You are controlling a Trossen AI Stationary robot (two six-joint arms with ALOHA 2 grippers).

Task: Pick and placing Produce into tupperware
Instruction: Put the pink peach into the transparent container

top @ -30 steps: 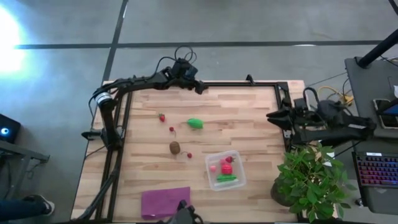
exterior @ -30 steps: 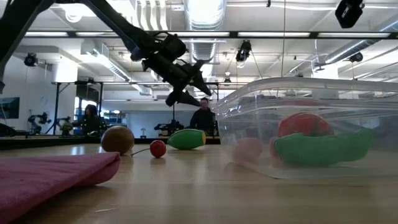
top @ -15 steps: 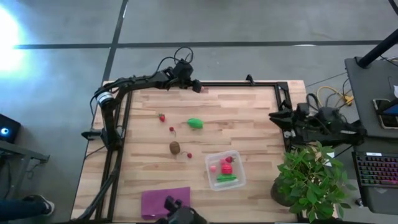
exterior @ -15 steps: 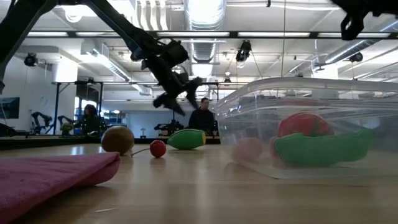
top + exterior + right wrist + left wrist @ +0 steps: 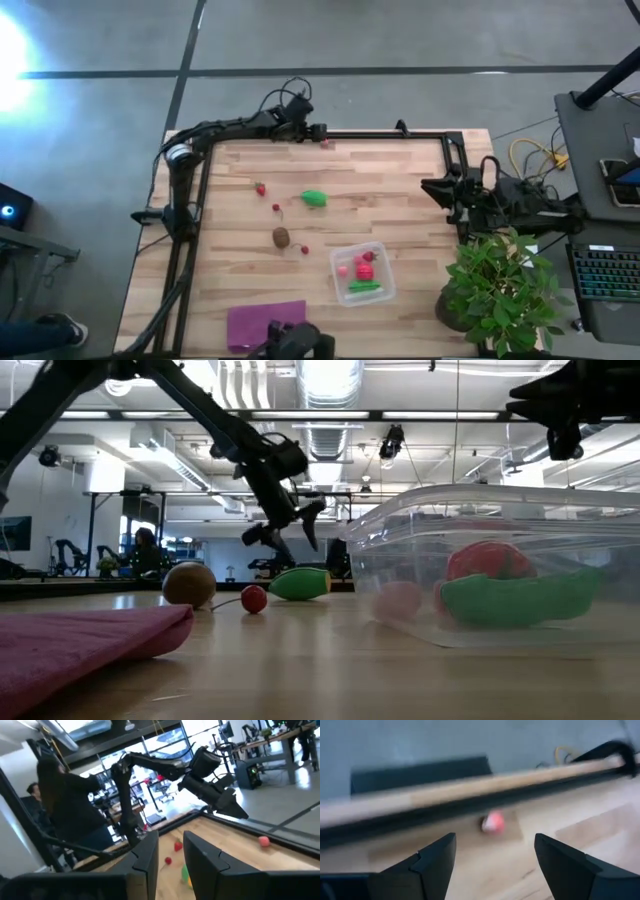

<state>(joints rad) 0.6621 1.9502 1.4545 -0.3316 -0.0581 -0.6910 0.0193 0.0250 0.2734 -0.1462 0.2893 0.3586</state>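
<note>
Gaping left claw [image 5: 492, 852] empty, just short of pink berry [image 5: 493, 822].

Clear tupperware [image 5: 378, 254] holds red, pink, green produce [image 5: 364, 272]; other pieces lie scattered.

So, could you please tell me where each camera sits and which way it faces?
High view: overhead, straight down on the table, both arms, the tupperware.
Low view: at tabletop height, level across; the left arm shows from above.
Left wrist view: on the left arm, past the open left hand at a pink berry by the table edge.
Right wrist view: on the right arm, past the right hand across the table.
Shared: that pink berry appears in the high and both wrist views.
</note>
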